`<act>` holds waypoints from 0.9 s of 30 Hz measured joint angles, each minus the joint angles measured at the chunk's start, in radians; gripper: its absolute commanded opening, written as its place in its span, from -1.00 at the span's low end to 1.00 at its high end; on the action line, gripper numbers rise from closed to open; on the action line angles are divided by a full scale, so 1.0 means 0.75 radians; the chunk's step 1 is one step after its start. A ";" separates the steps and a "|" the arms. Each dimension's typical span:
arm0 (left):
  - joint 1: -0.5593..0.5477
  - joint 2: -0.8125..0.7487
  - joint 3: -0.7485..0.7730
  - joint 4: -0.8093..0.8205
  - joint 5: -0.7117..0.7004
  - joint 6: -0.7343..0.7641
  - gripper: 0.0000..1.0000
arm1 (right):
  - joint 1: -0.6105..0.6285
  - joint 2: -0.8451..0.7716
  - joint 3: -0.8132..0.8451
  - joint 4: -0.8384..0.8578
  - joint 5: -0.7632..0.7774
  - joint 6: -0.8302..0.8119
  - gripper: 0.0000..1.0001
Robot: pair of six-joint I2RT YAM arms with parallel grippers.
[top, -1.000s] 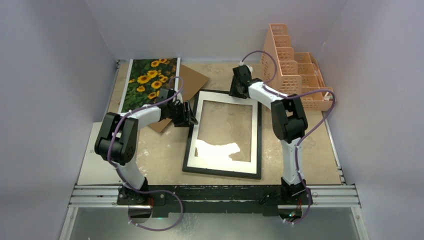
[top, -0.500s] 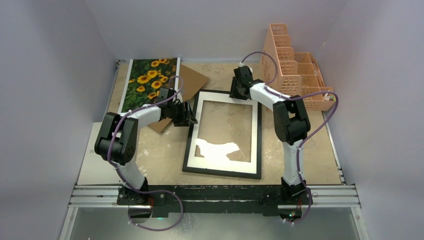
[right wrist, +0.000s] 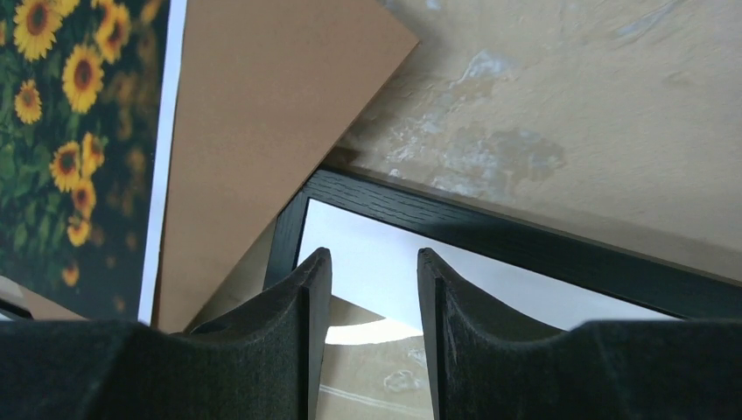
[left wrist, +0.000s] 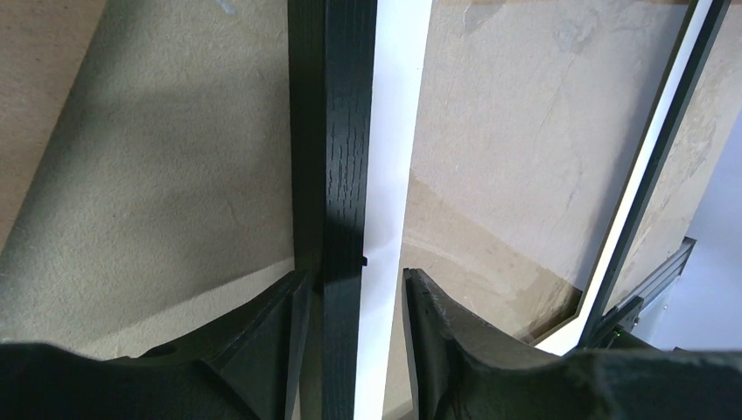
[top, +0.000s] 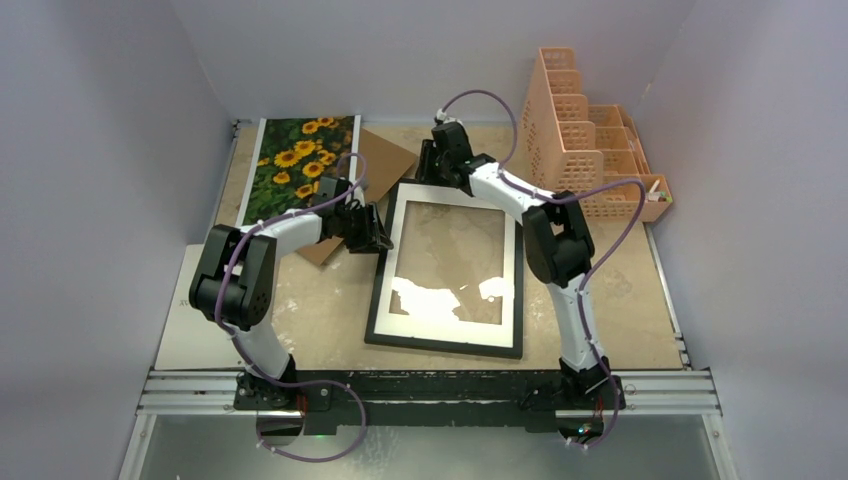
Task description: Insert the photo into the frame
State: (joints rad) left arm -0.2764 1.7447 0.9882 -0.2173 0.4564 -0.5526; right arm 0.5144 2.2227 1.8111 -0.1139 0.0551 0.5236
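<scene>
Left fingers (left wrist: pixel 262 350), half spread, loosely straddle the left rail of the frame (left wrist: pixel 337 175). Right fingers (right wrist: pixel 276 328), half spread and empty, have shifted left to its far-left corner. The photo (top: pixel 300 165) lies far left on the counter (top: pixel 330 305).

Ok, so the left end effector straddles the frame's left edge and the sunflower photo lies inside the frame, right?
No: the top external view shows the sunflower photo lying outside the frame, at the table's far-left corner. The left end effector does straddle the frame's left edge.
</scene>
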 measured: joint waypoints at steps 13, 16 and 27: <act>0.000 0.000 -0.020 0.006 0.001 0.000 -0.10 | -0.009 0.047 -0.090 0.004 -0.004 0.023 -0.16; 0.000 0.001 -0.020 0.012 0.001 0.000 -0.10 | -0.009 0.045 -0.098 0.002 -0.003 0.024 -0.16; 0.000 0.005 -0.020 0.014 -0.014 0.000 -0.07 | -0.004 0.007 -0.099 -0.018 -0.049 0.018 -0.12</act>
State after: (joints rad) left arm -0.2764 1.7485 0.9730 -0.2066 0.4458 -0.5526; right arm 0.5114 2.2276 1.7370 -0.1276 0.0181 0.5373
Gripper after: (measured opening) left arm 0.458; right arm 0.431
